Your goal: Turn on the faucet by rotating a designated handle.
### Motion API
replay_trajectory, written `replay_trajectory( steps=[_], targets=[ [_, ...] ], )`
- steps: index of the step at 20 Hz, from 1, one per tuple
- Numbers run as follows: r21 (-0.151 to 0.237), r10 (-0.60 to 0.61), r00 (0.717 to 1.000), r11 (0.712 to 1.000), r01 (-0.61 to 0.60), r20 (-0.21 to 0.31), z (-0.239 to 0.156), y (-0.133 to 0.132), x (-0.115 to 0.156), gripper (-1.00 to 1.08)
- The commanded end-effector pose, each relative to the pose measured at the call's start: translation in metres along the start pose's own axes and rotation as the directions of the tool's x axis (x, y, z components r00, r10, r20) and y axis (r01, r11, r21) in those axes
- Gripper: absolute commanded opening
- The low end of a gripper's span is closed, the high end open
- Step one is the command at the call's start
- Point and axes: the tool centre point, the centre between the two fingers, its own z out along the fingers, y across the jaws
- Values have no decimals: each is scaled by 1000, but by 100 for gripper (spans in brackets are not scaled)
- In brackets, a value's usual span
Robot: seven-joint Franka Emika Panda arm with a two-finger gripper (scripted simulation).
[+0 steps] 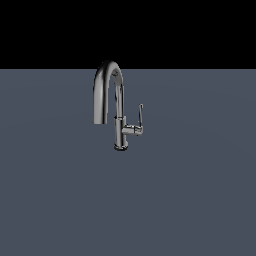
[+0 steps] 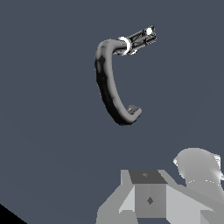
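Dim, flat, shadowless light over the slate-grey worktop (image 1: pixel 60 200); bright glints streak the shiny chrome gooseneck faucet (image 1: pixel 106 85). Both renders are coarse and pixelated, black filling the exterior view's top.

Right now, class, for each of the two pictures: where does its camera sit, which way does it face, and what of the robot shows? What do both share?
Exterior view: off the arm, level-ish from the side, facing the upright faucet and its handle on the grey surface; no robot shows.
Wrist view: on the wrist, well above, looking down over the arched spout; grey parts of the gripper fill one edge, jaws unclear.
Shared: the faucet and the grey surface.
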Motion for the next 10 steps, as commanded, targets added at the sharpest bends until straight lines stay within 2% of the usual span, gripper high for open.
replay_trajectory(
  steps=[1,6,10],
  targets=[
    [52,49,998,997,-51,40,2,-1,18,-100],
    [150,140,981,976,-159,131,9,0,54,-100],
    [223,206,955,941,-253,213,18,2,83,-100]
  ],
)
